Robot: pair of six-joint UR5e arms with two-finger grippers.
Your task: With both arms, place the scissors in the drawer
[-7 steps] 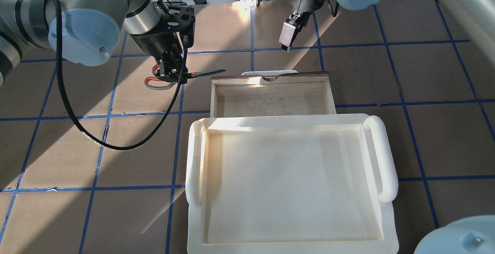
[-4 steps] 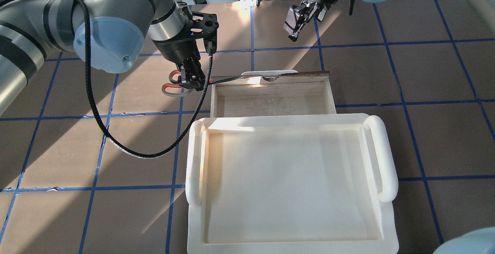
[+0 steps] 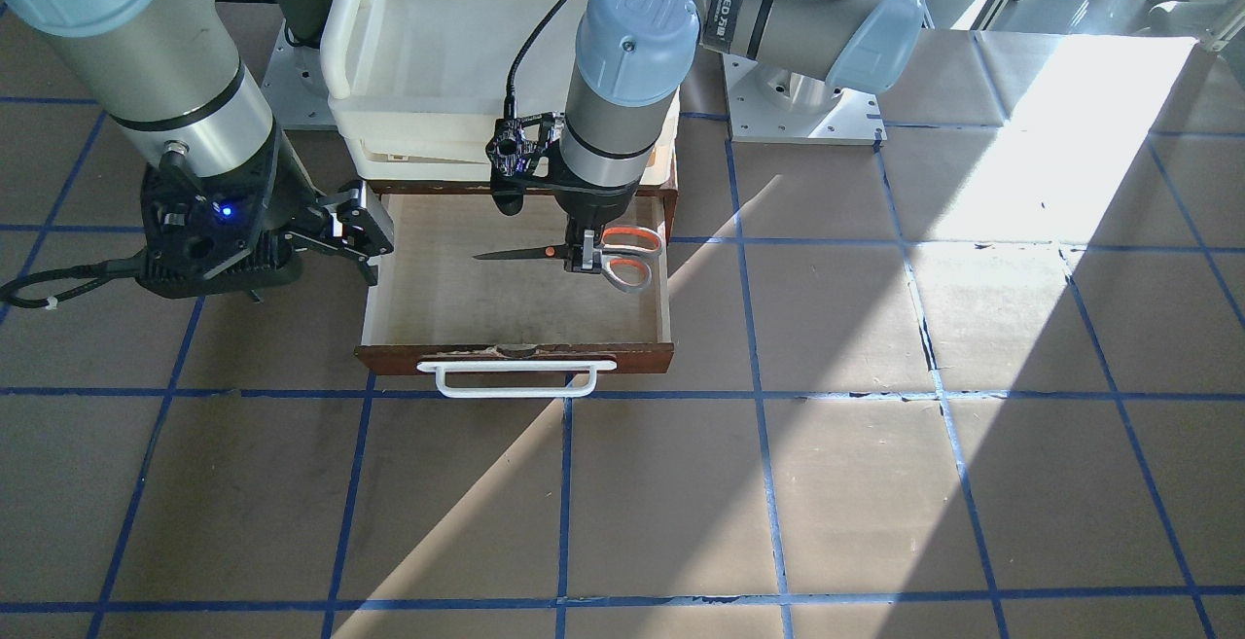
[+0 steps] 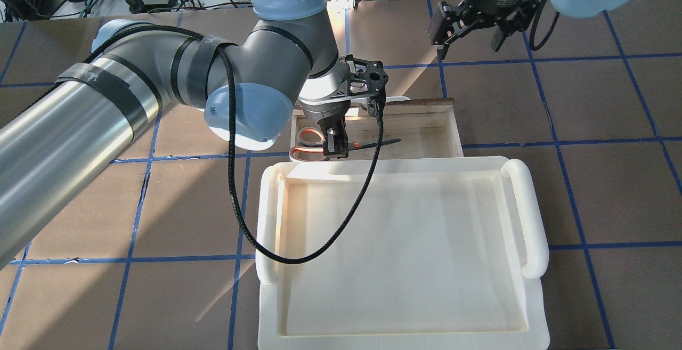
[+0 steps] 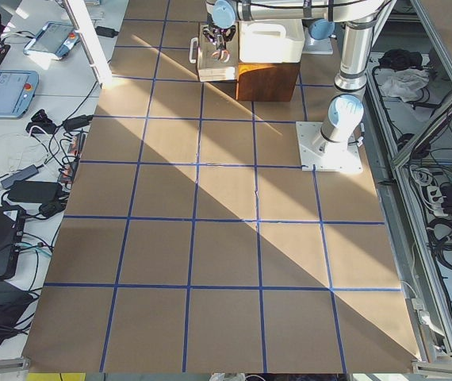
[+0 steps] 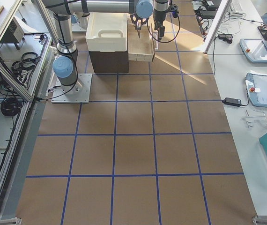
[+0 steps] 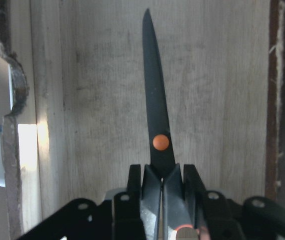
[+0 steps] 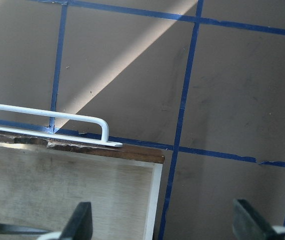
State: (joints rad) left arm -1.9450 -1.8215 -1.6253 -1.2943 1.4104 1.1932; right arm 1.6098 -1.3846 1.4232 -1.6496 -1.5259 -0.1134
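Note:
My left gripper is shut on the scissors at the neck by the orange pivot dot. It holds them level over the pale inside of the open drawer, blades pointing along it. The front view shows the same: left gripper, scissors, drawer with its white bar handle. The left wrist view shows the blades over the drawer floor. My right gripper is open and empty, beyond the drawer's far right corner. It looks down on the drawer's corner.
A cream plastic tray sits on top of the cabinet, just behind the pulled-out drawer, also seen in the front view. The brown floor with blue tape lines surrounds the cabinet.
My left arm has carried the scissors to the right, from beside the drawer to over its inside. My right gripper has moved right and away from the drawer and now shows open.

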